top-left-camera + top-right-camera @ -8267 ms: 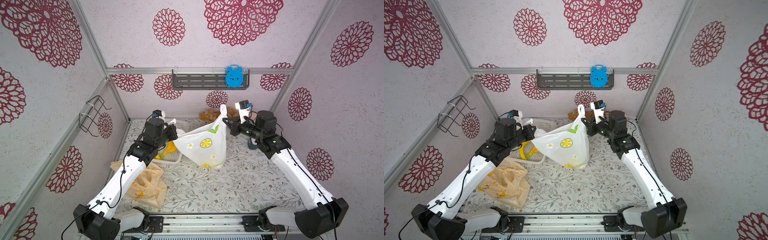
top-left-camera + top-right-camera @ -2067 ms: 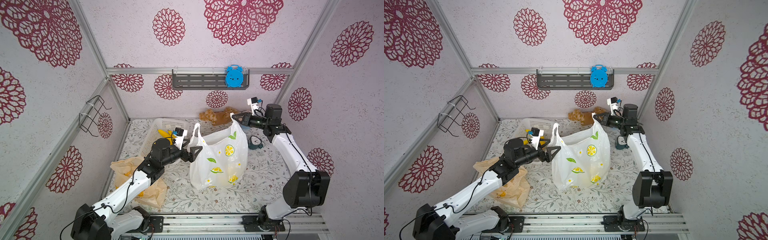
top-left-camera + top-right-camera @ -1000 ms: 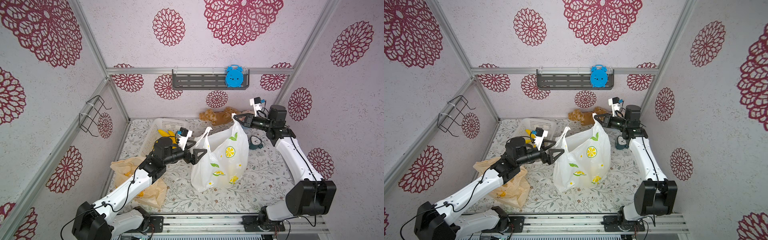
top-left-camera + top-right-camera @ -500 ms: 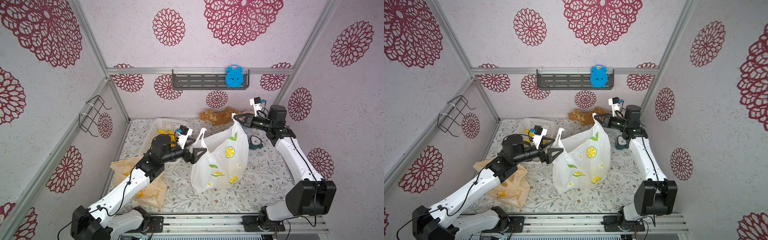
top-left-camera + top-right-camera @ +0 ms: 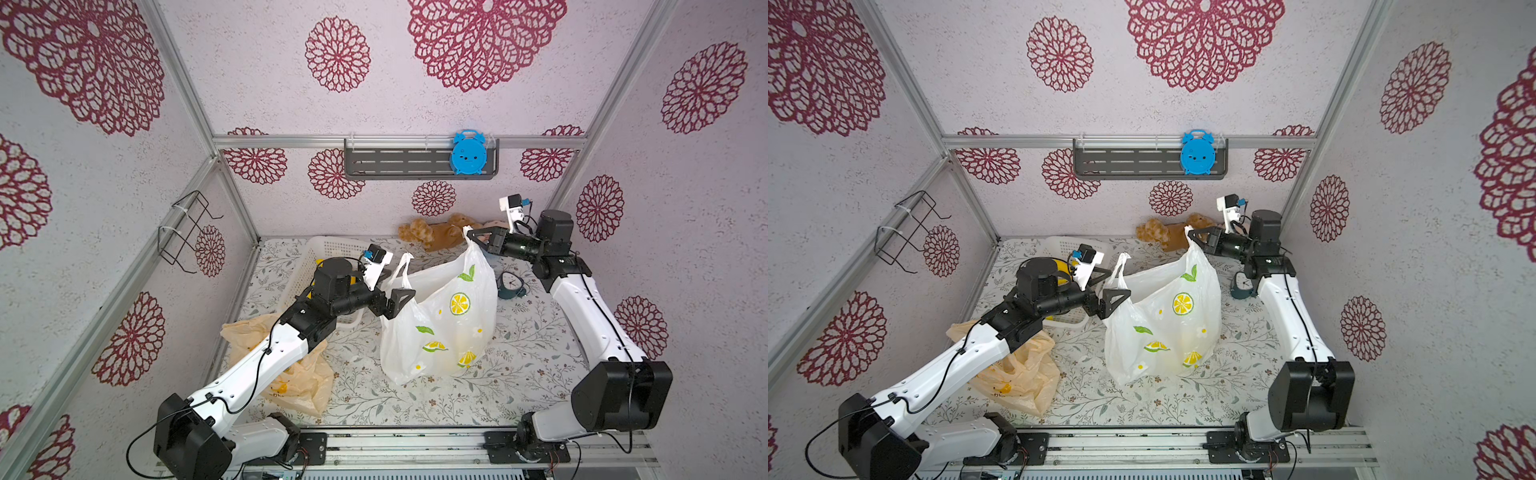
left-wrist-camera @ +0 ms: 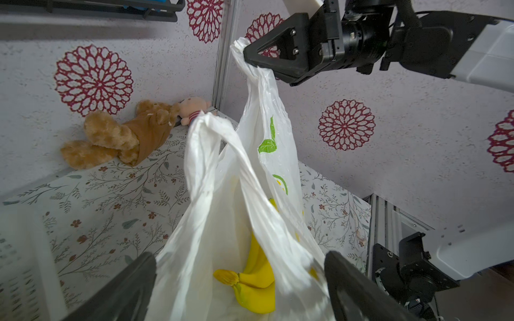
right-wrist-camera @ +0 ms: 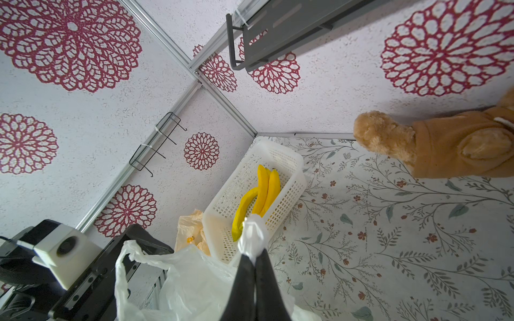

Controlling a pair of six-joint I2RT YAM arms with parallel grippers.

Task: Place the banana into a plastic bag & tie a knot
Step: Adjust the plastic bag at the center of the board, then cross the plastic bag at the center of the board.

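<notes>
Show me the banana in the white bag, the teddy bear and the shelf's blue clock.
banana [image 6: 258, 275]: left wrist view, on its yellow skin.
teddy bear [image 5: 440, 237]: in a top view, on its brown body.
blue clock [image 5: 468, 153]: in a top view, on its face.

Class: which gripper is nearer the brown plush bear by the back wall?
Right. The right gripper, shut on a handle of the white lemon-print plastic bag, sits just beside the brown plush bear. The left gripper, jaws open, is further forward, around the bag's other handle.

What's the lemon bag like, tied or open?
Open, untied. The right hand pinches one handle; the other handle stands loose by the open left hand, with a banana visible inside.
</notes>
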